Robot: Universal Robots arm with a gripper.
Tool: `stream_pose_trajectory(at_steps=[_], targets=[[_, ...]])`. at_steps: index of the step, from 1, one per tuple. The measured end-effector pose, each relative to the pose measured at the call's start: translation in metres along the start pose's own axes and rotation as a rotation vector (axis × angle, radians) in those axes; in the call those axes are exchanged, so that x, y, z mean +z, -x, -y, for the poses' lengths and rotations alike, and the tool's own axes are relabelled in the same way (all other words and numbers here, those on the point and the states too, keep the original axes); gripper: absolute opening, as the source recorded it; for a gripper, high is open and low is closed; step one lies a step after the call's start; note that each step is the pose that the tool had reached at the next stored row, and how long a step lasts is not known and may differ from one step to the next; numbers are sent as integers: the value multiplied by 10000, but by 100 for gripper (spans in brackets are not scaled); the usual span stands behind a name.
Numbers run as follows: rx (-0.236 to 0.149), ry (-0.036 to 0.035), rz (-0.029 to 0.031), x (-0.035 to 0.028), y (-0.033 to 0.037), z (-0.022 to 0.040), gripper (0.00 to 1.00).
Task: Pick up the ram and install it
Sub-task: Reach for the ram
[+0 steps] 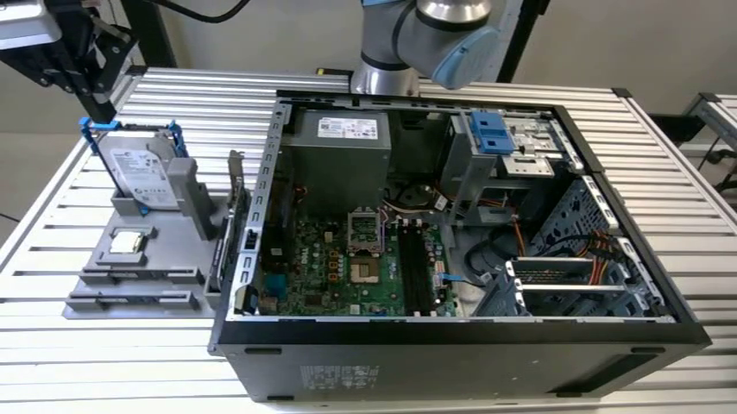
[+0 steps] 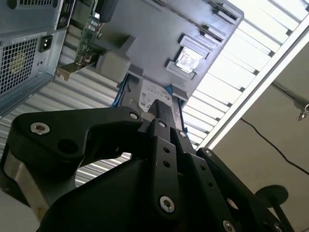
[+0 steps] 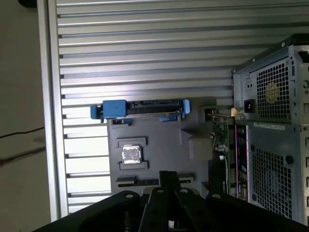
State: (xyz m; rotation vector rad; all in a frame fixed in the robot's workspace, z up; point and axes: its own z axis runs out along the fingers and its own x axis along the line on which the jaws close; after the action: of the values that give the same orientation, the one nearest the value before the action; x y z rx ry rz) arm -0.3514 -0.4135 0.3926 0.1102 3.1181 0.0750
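Your arm (image 1: 398, 39) is silver-grey metal with a light blue cap on its joint; your gripper (image 2: 164, 111) is made of black linked bars, held by small silver screws.

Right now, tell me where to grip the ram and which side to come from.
Take the ram by its free top edge, pinching across its flat faces, coming from above. In the first wrist view it stands on edge in the low slots at the grey holder's bottom end, past the processor, so a sideways approach looks crowded.
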Motion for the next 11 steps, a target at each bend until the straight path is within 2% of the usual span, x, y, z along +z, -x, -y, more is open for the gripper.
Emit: stream_pose_trajectory(at_steps=[11], targets=[[0,0,0,-12,19,268,0]])
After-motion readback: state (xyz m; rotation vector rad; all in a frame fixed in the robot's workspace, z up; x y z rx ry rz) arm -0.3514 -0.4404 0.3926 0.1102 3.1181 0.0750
